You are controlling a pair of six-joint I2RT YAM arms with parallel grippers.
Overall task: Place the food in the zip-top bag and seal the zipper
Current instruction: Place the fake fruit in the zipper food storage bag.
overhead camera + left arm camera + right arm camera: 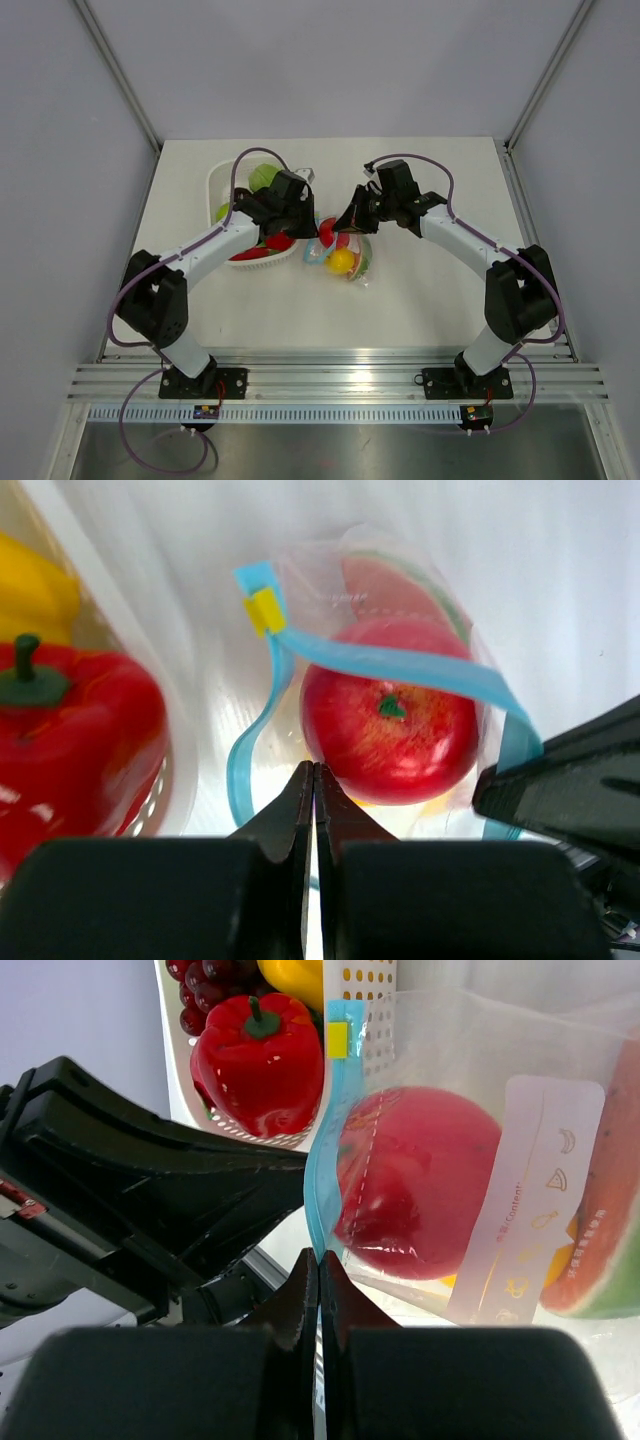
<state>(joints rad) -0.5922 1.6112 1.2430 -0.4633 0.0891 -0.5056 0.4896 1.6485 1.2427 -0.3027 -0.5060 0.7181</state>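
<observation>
Right gripper (318, 1270): fingers pressed together, and it looks like they've nipped the near end of the zipper (322, 1170), since the blue strip runs straight into the tips. Left gripper (313, 780) is pinched closed too, but I can't tell if any plastic is between its fingers. The near lip curves past just to one side of them.

My guess on why they're there: one arm pins a corner of the mouth so the zip-top bag (470, 1030) can't slide, and the other works the lips.

The bag lies on the table (300, 310) right up against the white basket (375, 1020), on the side facing the right arm. Its mouth is the edge nearest the basket, so the carry is short. The strip's long axis runs alongside the basket wall, with the yellow slider (338, 1040) at the end away from the right fingertips.

The left wrist view shows the two lips bowed apart, so it's not sealed yet.

Inside the bag are an apple (390, 735), just behind the mouth, and a watermelon slice (600, 1230) deeper in, away from the basket. The red pepper (258, 1065) and grapes (200, 990) are in the basket, so I'd say loading is only partly done.
</observation>
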